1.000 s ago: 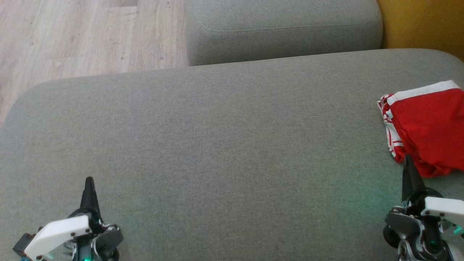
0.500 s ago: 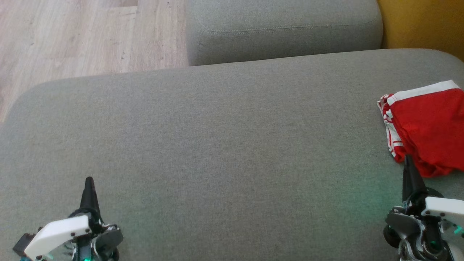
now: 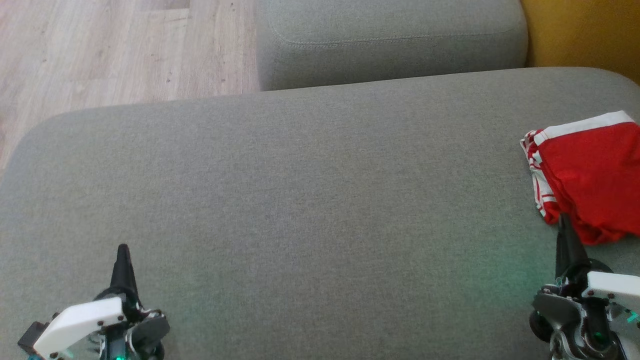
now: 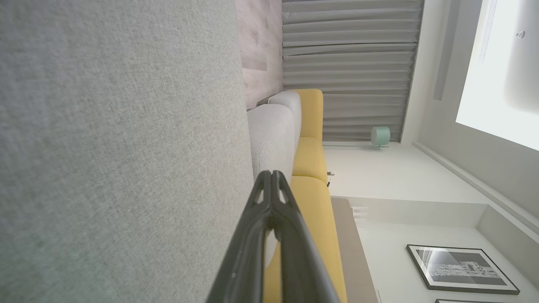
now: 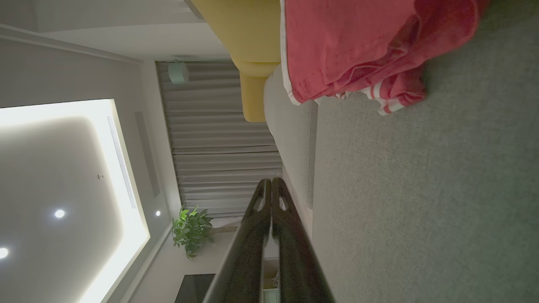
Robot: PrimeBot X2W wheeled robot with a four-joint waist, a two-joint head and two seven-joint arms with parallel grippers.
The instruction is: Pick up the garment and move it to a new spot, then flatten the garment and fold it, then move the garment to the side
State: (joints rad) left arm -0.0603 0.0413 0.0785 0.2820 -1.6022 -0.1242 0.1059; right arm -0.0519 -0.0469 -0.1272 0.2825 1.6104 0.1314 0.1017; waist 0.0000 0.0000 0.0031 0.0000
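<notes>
Living room in a home: soft seating, curtains, a picture on the wall

A broad grey upholstered seat (image 3: pixel 300 175) and a second grey cushion (image 3: pixel 390 40) behind it sit next to a mustard-yellow sofa (image 4: pixel 309 160), with pale wood-plank floor (image 3: pixel 100 50) alongside. Full-height pleated curtains (image 4: pixel 349 63) cover the far side, and a small mint-green lamp (image 4: pixel 380 135) stands near them. A framed black-and-white picture (image 4: pixel 459 269) hangs on a white wall, and a leafy potted plant (image 5: pixel 191 229) stands by the curtains. Overhead, a recessed ceiling panel (image 5: pixel 63 168) glows softly, with round downlights (image 5: pixel 59 213) set beside it. A red garment (image 3: pixel 590 175) with white trim lies on the grey seat — household laundry.
</notes>
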